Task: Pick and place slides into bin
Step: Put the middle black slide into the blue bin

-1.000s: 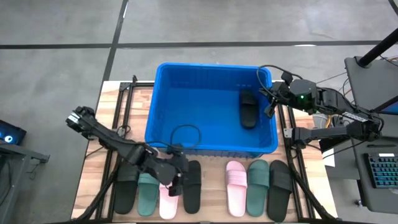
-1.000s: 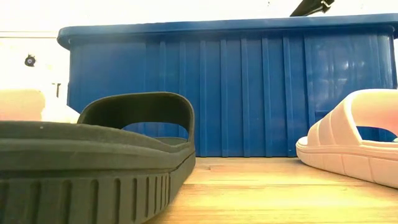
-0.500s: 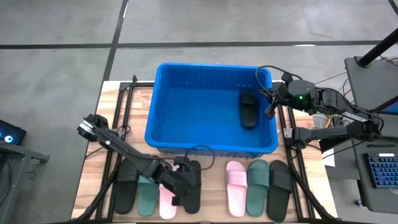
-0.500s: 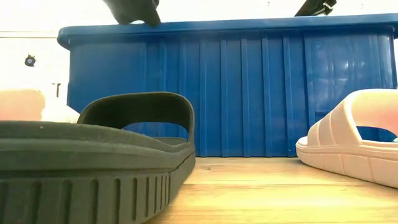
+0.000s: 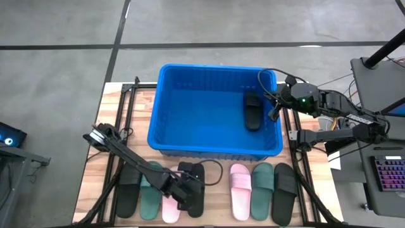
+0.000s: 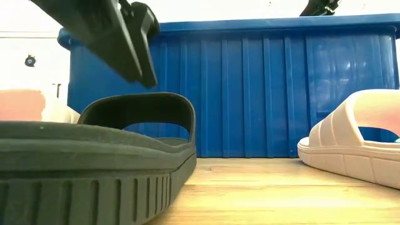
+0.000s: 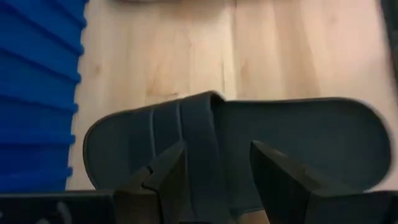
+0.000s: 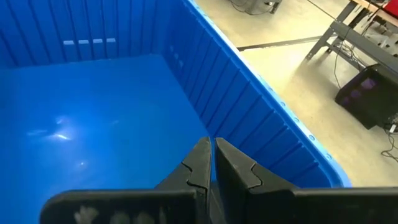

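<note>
Nearest you, along the front edge of the desk point(image 5: 111, 107), your left claw point(image 7: 214, 165) hangs just above a black slide point(image 5: 195, 190), fingers spread and released, one over its wide strap and the other over the footbed past the strap's edge, holding nothing yet. That slide lies flat with a pink slide point(image 5: 171, 206) just beside it, then a green one point(image 5: 150, 197) and another black one point(image 5: 128, 193) toward the left edge. To the right, apart from these, lie a second pink slide point(image 5: 240, 190), a green slide point(image 5: 261, 189) and a black slide point(image 5: 285, 192).

Watch for two things. The pink neighbour is so close that the outer finger could come down on it or drag it along if you descend off-centre. And if the fingers only catch the strap's edge, the rubber may flex and the slide could slip free on the way up, or clip the rim of the bin point(image 5: 216, 152), which stands right behind it.

Farther back, the blue bin already holds one black slide point(image 5: 252, 110) near its right wall. Your right claw point(image 8: 210, 163) waits above that wall, clenched and empty.

I can read no brand, label or writing on anything.
</note>
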`<move>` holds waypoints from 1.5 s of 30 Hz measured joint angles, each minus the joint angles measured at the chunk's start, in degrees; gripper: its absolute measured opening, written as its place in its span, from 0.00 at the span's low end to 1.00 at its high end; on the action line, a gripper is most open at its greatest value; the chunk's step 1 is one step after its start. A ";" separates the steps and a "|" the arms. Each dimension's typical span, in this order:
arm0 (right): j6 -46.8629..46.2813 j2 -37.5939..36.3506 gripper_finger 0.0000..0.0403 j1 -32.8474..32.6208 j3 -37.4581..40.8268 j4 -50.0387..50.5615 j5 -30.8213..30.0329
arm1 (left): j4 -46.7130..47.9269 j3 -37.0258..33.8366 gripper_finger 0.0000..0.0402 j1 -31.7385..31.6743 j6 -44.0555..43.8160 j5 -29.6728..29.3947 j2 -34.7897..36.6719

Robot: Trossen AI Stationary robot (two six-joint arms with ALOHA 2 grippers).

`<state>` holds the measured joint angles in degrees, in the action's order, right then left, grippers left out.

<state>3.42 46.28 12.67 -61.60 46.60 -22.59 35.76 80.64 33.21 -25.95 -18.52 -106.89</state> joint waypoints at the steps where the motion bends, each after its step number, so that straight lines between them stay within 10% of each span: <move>1: 0.00 0.00 0.03 0.00 0.00 0.01 0.00 | -0.08 -0.06 0.40 0.00 -0.32 0.02 -0.35; 27: 0.00 -0.02 0.03 0.00 0.00 -0.08 0.00 | 4.29 -1.20 0.39 -0.22 -3.72 -11.04 -2.63; 45: -0.44 -0.02 0.03 0.00 0.00 -0.10 0.00 | 3.90 -1.31 0.01 -0.90 -6.45 -10.23 -2.73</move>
<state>2.98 46.26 12.67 -61.60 46.50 -22.59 39.66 79.33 32.32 -32.39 -28.76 -109.61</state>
